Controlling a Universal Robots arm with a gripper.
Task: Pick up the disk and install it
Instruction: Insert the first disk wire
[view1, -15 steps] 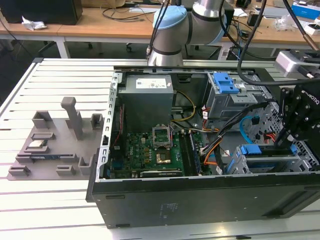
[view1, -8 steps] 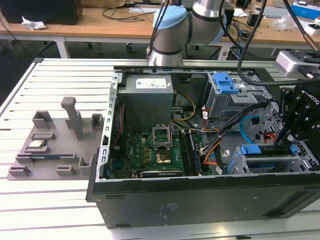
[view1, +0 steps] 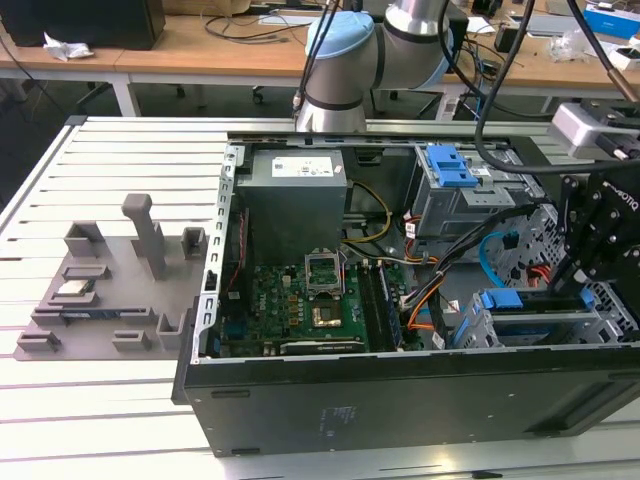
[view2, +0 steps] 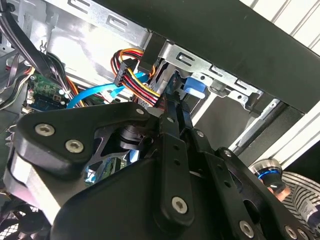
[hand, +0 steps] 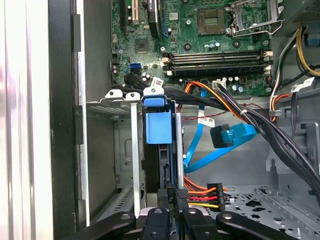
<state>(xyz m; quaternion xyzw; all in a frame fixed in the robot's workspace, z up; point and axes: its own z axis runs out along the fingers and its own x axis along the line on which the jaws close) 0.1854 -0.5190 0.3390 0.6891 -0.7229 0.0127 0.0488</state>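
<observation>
The disk (hand: 159, 127) stands on edge inside the drive cage (hand: 134, 150) at the front corner of the open computer case (view1: 400, 400). Its blue bracket (view2: 192, 86) faces the motherboard, and its dark edge runs back toward my gripper (hand: 172, 200). The two fingers lie close together on the disk's near end. In the exterior view the gripper (view1: 572, 280) hangs over the cage at the exterior view's right, just above the disk (view1: 500, 302).
Orange, red and yellow power wires (hand: 200, 192) and a blue data cable (hand: 235, 137) run beside the cage. A second blue-bracketed bay (view1: 450, 165) sits behind. The motherboard (view1: 300, 300) and grey power supply (view1: 295, 195) fill the case. A grey fixture (view1: 110, 290) lies at the exterior view's left.
</observation>
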